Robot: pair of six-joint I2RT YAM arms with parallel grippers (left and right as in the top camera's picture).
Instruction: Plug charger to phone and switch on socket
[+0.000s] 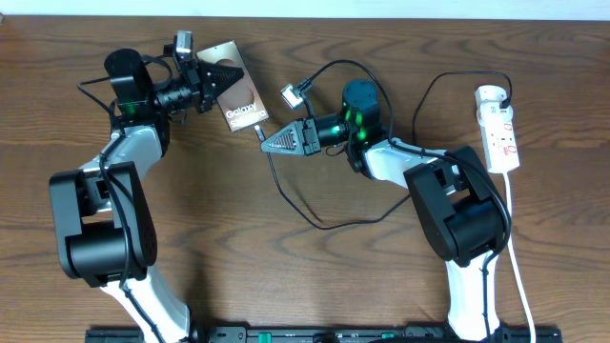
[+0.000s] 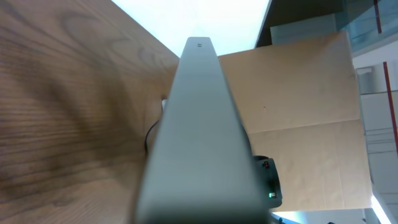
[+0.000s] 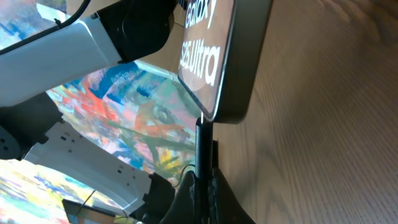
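Left fingers [image 1: 212, 78]: closed, gripping the flat dark bronze-brown phone [image 1: 240, 98] w/ white "Galaxy" lettering, by its left long side, near the middle. In left wrist view the phone's pale grey side edge [image 2: 199, 124] runs up the middle of the pic.
Phone position: upper left-centre of the brown wood-grain counter [image 1: 315, 286], slanted, lettered face up. Right wrist view shows "S25 Ultra" on it [image 3: 214, 56]. It is lifted off the counter.
Right fingers [image 1: 268, 142]: closed on the long thin black charger cable [image 1: 315, 217], just behind its small narrow connector tip [image 3: 202, 140].
Connector tip: touching the phone's near short edge, approx. in line w/ it. Cannot tell if it sits inside the port.
Cable run: from the right fingers it loops down over the counter btw the 2 arms, then goes behind the right arm. A black cable arcs into the far end of the strip.
Power strip [image 1: 499, 129]: narrow, white, small red marks, at far right of the counter, well apart from the phone.
White cord [image 1: 519, 276]: runs from the strip toward the near edge.
Switch position: too small to tell.
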